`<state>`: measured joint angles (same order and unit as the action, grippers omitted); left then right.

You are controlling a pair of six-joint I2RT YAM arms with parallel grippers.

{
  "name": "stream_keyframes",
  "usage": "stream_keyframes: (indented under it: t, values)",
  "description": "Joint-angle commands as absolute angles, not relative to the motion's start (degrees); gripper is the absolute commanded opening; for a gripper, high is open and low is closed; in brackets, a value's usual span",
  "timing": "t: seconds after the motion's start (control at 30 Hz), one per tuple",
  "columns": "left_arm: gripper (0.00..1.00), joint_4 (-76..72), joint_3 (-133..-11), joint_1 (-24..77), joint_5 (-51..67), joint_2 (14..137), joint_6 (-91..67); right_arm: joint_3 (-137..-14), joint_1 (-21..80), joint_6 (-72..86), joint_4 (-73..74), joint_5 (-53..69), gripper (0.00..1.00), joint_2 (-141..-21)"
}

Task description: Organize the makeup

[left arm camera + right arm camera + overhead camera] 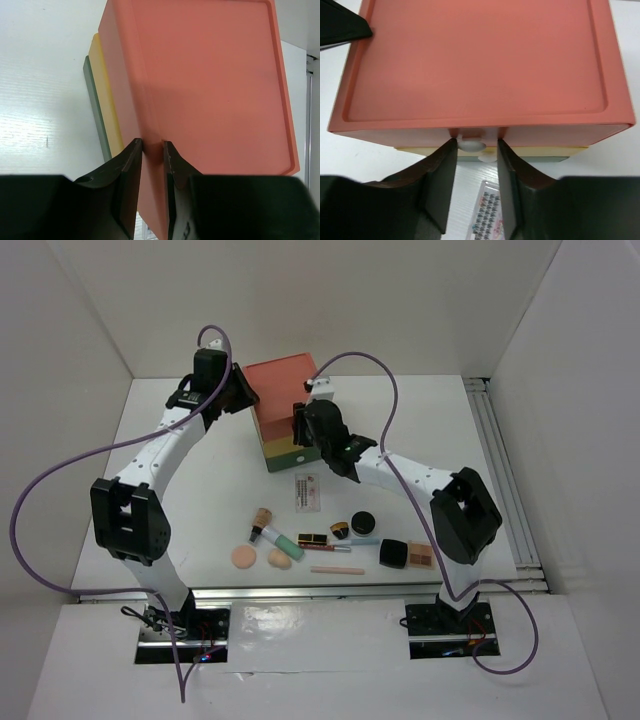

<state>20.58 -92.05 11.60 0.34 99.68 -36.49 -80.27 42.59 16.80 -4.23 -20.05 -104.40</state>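
Observation:
The makeup lies in a loose row near the table's front: a mint-green tube [277, 537], two peach puffs [243, 557] [279, 560], a lipstick [312, 539], a round black compact [362, 522], a black square palette [408, 553] and a thin pink pencil [337, 569]. Both grippers are at the orange-yellow-green drawer box [290, 405], away from the makeup. My left gripper [151, 144] pinches the box's orange top edge [152, 165] at its back left. At the box's front, my right gripper [476, 141] straddles the top drawer's white knob [471, 145]; the left finger touches it and a gap shows on the right.
A clear card of false lashes [307, 490] lies just in front of the box, under the right gripper. A small black-and-gold pot [340, 530] sits beside the compact. A metal rail [505, 475] runs along the table's right edge. White walls enclose three sides.

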Motion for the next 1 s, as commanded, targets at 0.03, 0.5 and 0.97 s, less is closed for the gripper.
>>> stream_keyframes:
  t: [0.03, 0.5, 0.97]
  values:
    - [0.23, 24.96, -91.85, 12.3, 2.29, 101.78, -36.21, -83.41, 41.31, 17.4, -9.49, -17.76, 0.4, -104.68]
    - [0.22, 25.49, -91.85, 12.3, 1.14, 101.78, -37.26, -69.98, 42.45, 17.31, -5.19, -15.38, 0.0, -91.61]
    - [0.22, 26.02, -91.32, 13.45, -0.43, 100.72, -37.79, -58.88, 46.05, 17.49, 0.87, -17.31, 0.03, -78.83]
